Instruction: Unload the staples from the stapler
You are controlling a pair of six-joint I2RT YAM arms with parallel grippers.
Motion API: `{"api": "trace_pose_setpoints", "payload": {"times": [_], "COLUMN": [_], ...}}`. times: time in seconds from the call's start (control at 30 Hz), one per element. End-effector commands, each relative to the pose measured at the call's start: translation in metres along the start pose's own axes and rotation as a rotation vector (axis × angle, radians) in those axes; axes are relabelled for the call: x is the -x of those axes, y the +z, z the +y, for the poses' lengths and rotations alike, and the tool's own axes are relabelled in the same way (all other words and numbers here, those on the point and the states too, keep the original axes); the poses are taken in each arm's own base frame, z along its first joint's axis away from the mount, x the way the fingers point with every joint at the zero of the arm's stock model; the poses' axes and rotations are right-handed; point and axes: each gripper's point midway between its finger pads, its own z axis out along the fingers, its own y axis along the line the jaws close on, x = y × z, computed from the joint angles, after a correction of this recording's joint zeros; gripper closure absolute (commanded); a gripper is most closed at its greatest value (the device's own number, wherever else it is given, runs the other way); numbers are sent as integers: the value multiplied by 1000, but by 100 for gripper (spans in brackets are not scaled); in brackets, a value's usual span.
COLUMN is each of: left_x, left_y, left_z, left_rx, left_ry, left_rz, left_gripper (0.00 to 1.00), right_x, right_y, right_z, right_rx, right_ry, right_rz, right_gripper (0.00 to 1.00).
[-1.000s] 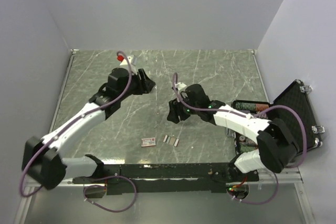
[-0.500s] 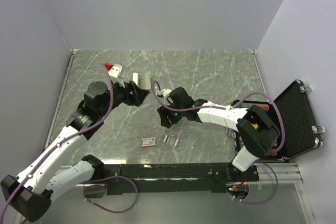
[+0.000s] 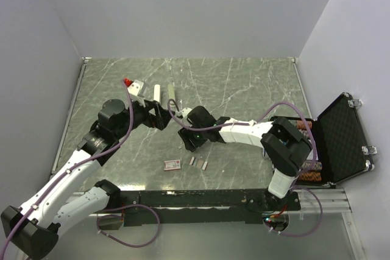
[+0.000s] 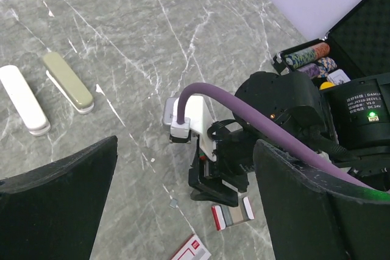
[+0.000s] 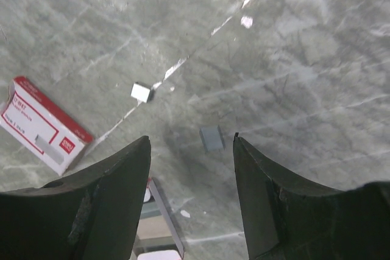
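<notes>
Spread wide at the left pincer (image 4: 183,162), dark fingers far apart, gripping nothing. Likewise parted at the right pincer (image 5: 191,144), empty, tips aimed down at the grey-green marbled tabletop (image 3: 256,83).

Beyond the left pincer, off to the left in its wrist view: the small elongated stapler (image 4: 68,81), with a rounded olive-green top over a thin pale whitish underside. Closed, lying flat on the marble, touched by neither pincer. Just beside it, parallel and apart: a plain white elongated bar (image 4: 22,98) of similar length.

Beneath the right pincer, back toward its palm: short thin silver-grey staples (image 4: 231,215), a few strips side by side, flat on the tabletop. Outside one finger of that pincer: a small flat red-and-white cardboard box (image 5: 42,127). Between the right pincer's fingertips, down on the marble: one tiny grey rectangular bit (image 5: 211,137), and a little further out, a tiny pale bit (image 5: 141,92). Cannot tell what either is.

Far behind the right pincer, past its arm: an open black hard case (image 3: 344,129) holding stacked coloured chips (image 4: 308,56).
</notes>
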Motion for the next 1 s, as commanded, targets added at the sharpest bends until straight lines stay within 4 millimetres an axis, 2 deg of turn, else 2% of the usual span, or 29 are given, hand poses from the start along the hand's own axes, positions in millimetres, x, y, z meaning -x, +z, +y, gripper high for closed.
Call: {"api": "trace_pose_setpoints", "payload": {"times": [0.0,0.23,0.37,0.47,0.63,0.97], "left_x": [12,12,14,16,20,21], "left_y": [-1,0,-1,-3,-6,-7], "left_z": [-6,-5,-2,5,26,32], "left_rx": [-28,-21,-3,33,146,177], "left_ry": [17,10,6,-3,-26,-39], "left_rz": [-42,-39,-51,-66,-90,-96], "left_gripper": [3,3,3,3,3,3], "right_x": [16,11,8,6,1,-3], "right_y": [2,5,7,8,8,8], "right_z": [-2,-6,-2,-2,-3,-5], "right_rx": [-36,-58,-47,-50,-59,-91], "right_ry": [-38,-49,-48,-48,-42,-38], "right_rz": [-32,-9,-5,-2,6,20], "right_gripper": [36,41,46,54,58,69]}}
